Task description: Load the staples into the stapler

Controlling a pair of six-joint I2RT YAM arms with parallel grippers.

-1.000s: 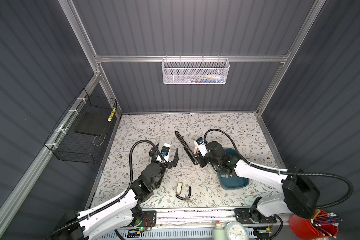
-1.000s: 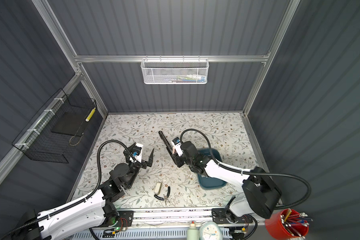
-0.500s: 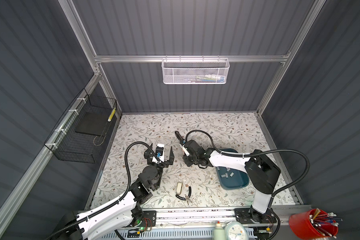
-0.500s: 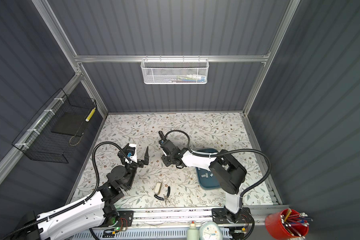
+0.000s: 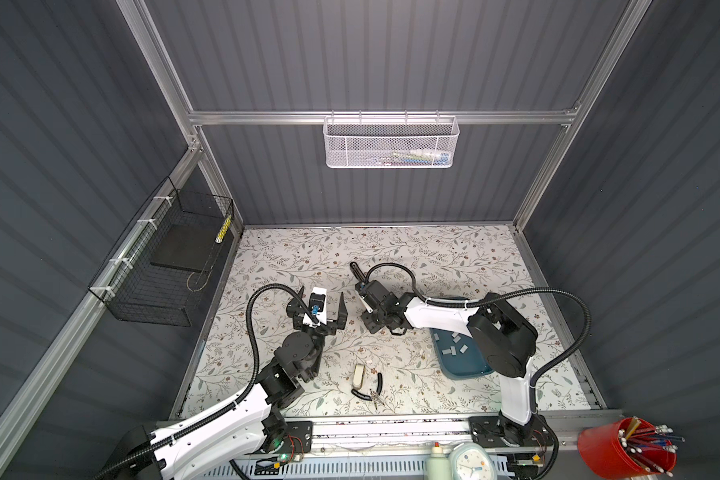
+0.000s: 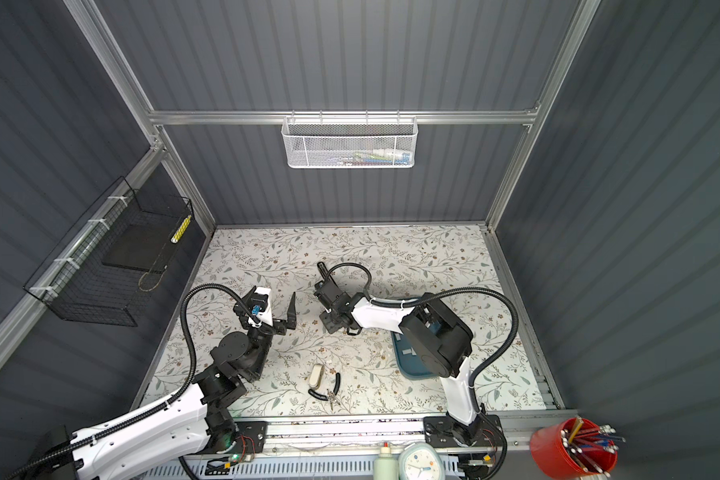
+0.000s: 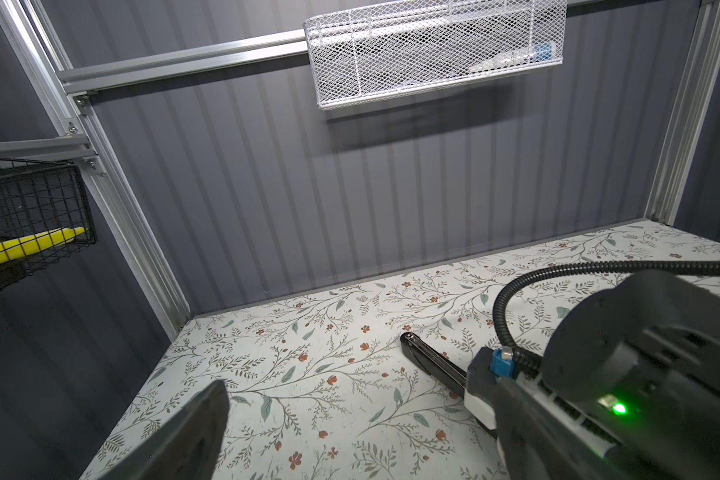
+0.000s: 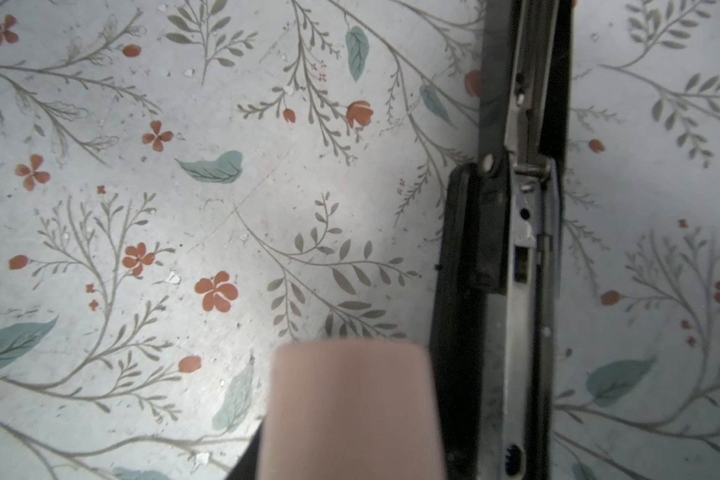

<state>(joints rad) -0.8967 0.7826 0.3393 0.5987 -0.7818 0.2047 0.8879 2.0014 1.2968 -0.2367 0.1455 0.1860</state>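
Looking down in both top views, find the black stapler [image 5: 356,270] lying opened out flat on the floral table [image 5: 292,257]. Poised right over its nearer half, pointing down: the right gripper [image 5: 373,322]. From the right wrist view, only one pinkish pad [image 8: 350,407] on show, just beside the stapler's bare metal channel [image 8: 520,257]; cannot tell how far open, nor whether holding anything. Possibly touching the black base, though too blurred to say. Left of the stapler and clear of it, the left gripper [image 5: 321,305], lifted off the table with jaws spread wide and nothing held. As for the staples [image 5: 454,347]: lying loose as small grey strips in the blue tray [image 5: 462,370], partly hidden under the right arm [image 5: 504,336]. Near the front edge, pliers [image 5: 368,390] beside a small pale block [image 5: 359,374].
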